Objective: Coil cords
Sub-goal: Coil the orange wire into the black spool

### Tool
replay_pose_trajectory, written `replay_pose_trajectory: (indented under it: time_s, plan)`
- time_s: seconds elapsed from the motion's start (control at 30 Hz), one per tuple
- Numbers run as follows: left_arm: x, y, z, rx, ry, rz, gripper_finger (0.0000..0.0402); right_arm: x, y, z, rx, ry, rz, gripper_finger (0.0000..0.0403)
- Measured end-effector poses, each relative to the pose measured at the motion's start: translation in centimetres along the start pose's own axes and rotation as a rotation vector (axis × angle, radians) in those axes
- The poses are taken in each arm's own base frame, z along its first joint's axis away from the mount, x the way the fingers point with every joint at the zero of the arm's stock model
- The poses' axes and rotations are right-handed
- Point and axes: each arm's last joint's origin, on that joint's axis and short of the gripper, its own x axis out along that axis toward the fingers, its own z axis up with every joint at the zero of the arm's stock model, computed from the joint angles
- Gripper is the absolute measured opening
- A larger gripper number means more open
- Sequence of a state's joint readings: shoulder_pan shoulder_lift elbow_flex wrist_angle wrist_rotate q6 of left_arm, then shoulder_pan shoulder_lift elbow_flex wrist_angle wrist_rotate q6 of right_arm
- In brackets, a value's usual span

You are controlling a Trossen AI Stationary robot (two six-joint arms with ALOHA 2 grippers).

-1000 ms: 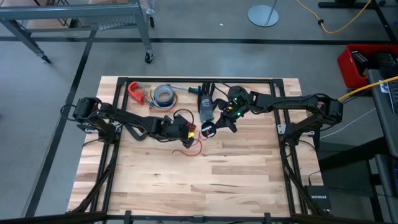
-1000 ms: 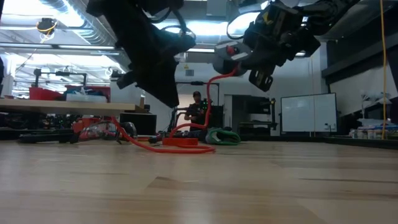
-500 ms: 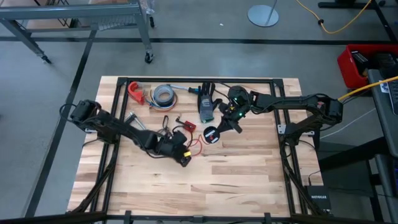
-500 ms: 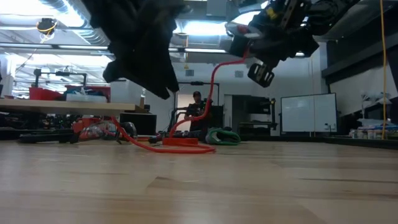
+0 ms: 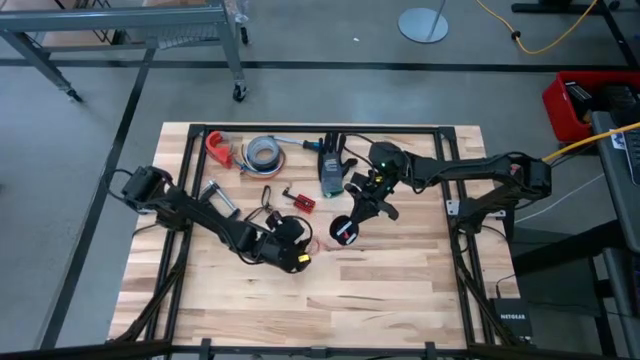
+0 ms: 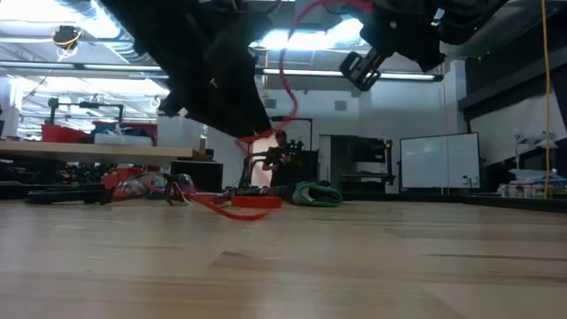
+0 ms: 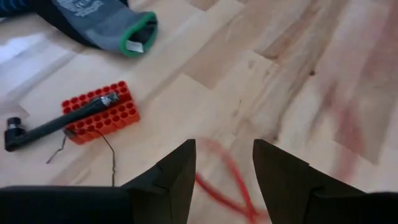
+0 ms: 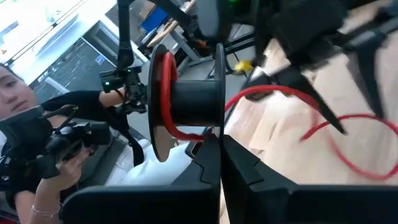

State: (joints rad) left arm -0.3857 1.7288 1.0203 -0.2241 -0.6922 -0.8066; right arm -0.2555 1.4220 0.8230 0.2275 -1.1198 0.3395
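- Red wire trails across pale butcher-block in the high view: we see the left gripper (image 5: 297, 259) low over the near-middle of the table (image 5: 400, 290), while the right gripper (image 5: 352, 222) carries a small black spool (image 5: 345, 231) just beside it. The cords (image 5: 322, 243) run as a thin red line between the two. We judge the slack the main risk here; with nothing pinching the loose end, it could whip round or snag on the red holder block (image 5: 303, 202) nearby.
- Level with the tabletop, in the low view, both arms hang above the wood and a red loop (image 6: 288, 62) arcs high in the air between them. We cannot tell from here where it is anchored. A loop this free could, we think, slide over the spool's rim instead of laying into the groove.
- From the left wrist view, the two dark fingers (image 7: 180, 174) stand clearly apart and hold nothing; the red lead (image 7: 227, 180) lies on the boards between and beyond them. If they close in the wrong place, we expect them to miss a wire this thin, or to press it flat against the wood.
- From the right wrist view, the jaws are clamped shut on the spool's near flange (image 8: 214, 93), with a few red turns (image 8: 166, 93) on the core. A person (image 8: 37, 143) holding the robot's hand controllers stands beyond the table. Any tilt of the spool, we judge, would spill those turns off.
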Motion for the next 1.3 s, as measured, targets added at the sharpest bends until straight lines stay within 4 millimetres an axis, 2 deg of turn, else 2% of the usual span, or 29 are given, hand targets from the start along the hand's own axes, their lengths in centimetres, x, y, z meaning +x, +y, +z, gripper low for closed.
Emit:
replay_pose_trajectory:
  time_s: [0.2, 0.53, 0.67, 0.77, 1.03, 1.3]
  plan:
    - [0.8, -0.6, -0.7, -0.010, -0.008, -0.019, 0.0153, 0.2, 0.1, 0.0, -0.008, -0.001, 0.003, 0.0001]
    - [-0.2, -1.7, -1.6, 0.018, -0.008, -0.065, 0.0153, 0.2, 0.0, 0.1, -0.016, -0.017, -0.043, 0.0001]
    - [-0.7, -2.8, -1.1, -0.028, -0.087, -0.134, 0.0153, 0.2, -0.1, 0.1, -0.018, -0.024, -0.059, 0.0001]
    - [-1.0, -3.3, -0.8, 0.028, -0.138, -0.163, 0.0153, 0.2, 0.0, 0.3, -0.035, -0.035, -0.063, 0.0001]
    - [-0.7, -3.1, -0.1, 0.108, -0.195, -0.126, 0.0153, 0.1, 0.8, 1.7, -0.125, -0.105, 0.020, 0.0001]
    - [-0.3, -4.0, 0.8, 0.184, -0.306, -0.168, 0.0153, -0.1, 1.5, 2.8, -0.240, -0.187, 0.017, 0.0001]
